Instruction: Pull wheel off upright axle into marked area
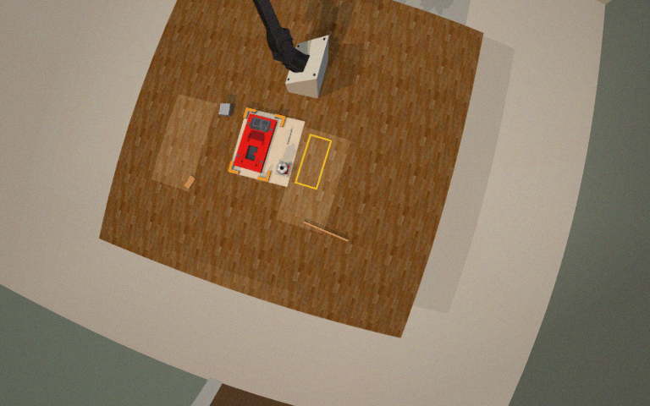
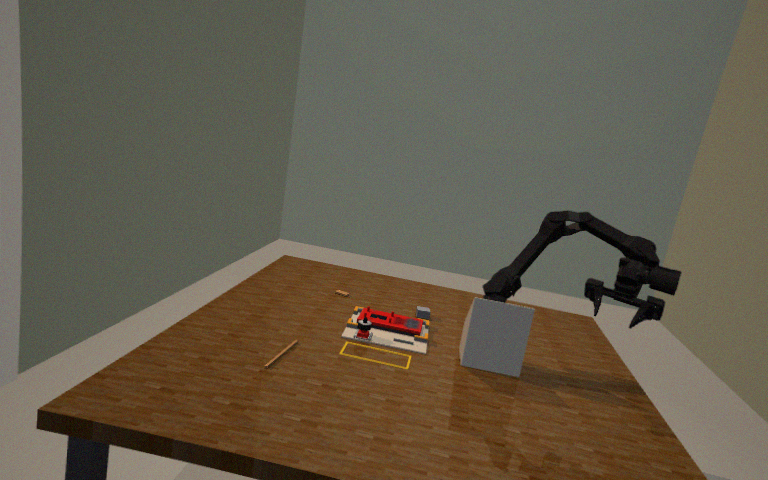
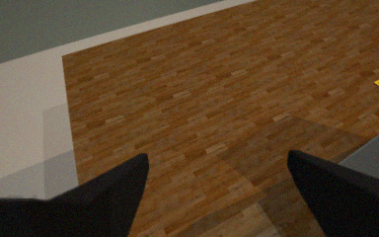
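The small dark wheel with a pale hub [image 1: 281, 167] [image 2: 364, 321] sits on the upright axle [image 2: 365, 318], above a small red base [image 2: 363, 335] at a corner of the pale board [image 1: 296, 128] [image 2: 419, 346]. The marked area, a yellow rectangular outline [image 1: 302, 158] [image 2: 373, 361], lies on the table beside the board, with nothing inside it. One corner shows at the right edge of the wrist view [image 3: 377, 83]. My gripper [image 2: 614, 320] [image 3: 216, 159] is open and empty, raised far from the wheel, beyond the white box in the exterior view.
A red chassis [image 1: 268, 139] [image 2: 396, 323] lies on the board between orange corner brackets. The white box [image 1: 320, 52] [image 2: 498, 339] stands under the arm. A grey block [image 1: 224, 109] [image 2: 423, 311], a small orange block [image 1: 190, 182] [image 2: 341, 293] and a thin rod [image 1: 326, 230] [image 2: 281, 354] lie around the board.
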`<state>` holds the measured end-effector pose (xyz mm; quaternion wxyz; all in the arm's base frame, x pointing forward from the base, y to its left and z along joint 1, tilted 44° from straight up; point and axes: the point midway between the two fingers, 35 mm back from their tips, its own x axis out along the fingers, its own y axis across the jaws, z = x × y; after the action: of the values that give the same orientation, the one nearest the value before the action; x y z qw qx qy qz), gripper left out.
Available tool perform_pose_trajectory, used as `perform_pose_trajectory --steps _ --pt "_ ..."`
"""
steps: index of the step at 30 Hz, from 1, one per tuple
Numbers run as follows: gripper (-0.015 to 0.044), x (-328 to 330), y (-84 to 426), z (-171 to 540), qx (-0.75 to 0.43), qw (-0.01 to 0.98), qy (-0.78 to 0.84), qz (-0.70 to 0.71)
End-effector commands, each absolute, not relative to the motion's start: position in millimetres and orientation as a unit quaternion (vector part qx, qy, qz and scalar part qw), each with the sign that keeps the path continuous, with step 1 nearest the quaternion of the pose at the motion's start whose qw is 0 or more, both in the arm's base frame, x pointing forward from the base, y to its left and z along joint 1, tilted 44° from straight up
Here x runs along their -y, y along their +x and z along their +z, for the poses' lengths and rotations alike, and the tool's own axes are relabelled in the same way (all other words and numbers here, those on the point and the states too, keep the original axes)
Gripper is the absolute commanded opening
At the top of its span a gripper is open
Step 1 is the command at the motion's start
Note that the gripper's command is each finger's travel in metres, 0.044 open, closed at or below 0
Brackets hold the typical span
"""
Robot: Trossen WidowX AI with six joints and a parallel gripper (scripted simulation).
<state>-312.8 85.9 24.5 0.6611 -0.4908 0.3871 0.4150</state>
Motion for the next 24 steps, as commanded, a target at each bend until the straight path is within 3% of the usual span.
perform_pose_trajectory --steps 1,4,14,24 --pt "0.0374 -87 -312 24 -0.387 0.661 -0.491 0.414" --pt "0.0300 -104 -307 24 -0.393 0.666 -0.488 0.403" --pt "0.0300 -225 -236 20 -0.435 0.709 -0.457 0.316" --pt "0.0300 -314 -111 18 -0.479 0.752 -0.405 0.205"
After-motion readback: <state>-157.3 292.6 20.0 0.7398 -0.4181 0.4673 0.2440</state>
